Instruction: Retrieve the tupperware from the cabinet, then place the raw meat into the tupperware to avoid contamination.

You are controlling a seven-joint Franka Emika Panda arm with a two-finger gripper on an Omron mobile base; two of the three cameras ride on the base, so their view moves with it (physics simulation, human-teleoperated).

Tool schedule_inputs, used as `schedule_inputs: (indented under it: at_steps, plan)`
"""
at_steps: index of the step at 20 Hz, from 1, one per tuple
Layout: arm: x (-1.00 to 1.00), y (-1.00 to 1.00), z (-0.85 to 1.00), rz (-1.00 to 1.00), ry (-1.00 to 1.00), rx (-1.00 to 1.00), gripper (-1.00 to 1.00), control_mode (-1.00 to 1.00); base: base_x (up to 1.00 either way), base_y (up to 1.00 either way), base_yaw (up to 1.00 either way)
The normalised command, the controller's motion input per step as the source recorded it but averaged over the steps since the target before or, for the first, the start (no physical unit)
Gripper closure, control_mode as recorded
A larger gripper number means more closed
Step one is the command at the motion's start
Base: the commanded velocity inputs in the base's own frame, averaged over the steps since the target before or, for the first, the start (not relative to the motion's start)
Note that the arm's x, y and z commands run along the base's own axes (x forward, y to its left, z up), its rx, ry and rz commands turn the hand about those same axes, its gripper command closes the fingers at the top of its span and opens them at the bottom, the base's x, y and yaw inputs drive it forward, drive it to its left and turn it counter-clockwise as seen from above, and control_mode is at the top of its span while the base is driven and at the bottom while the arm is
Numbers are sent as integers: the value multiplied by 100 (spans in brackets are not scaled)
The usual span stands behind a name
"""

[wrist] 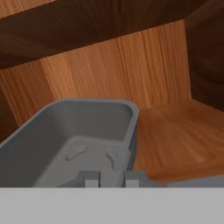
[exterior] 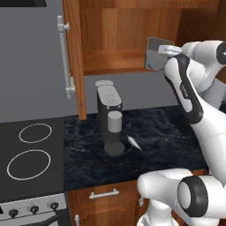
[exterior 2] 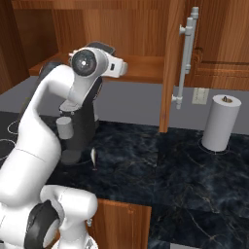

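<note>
Now we are holding the claw [wrist: 109, 178] pinched shut on the near rim of the tupperware [exterior: 155, 54] at the cabinet [exterior: 115, 62] shelf's front edge, while the raw meat [exterior: 133, 142] is lying far below-left on the desk [exterior: 154, 145].

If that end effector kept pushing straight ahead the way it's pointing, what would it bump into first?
It is already shut on the near wall of the tupperware, so the box would go along with it. Past the box, the first thing in line looks like the wooden back wall of the cabinet, though depth is hard to judge.
</note>
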Motion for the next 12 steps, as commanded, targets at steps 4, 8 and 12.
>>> schedule_inputs:
  at_steps: [4,8,12]
  plan:
    - [-70,0,-3,1,5,-7,100,-100,0,0,0]
    - [-55,0,-25,0,15,-13,100,-100,0,0,0]
    - [-39,0,-51,1,19,-17,100,-100,0,0,0]
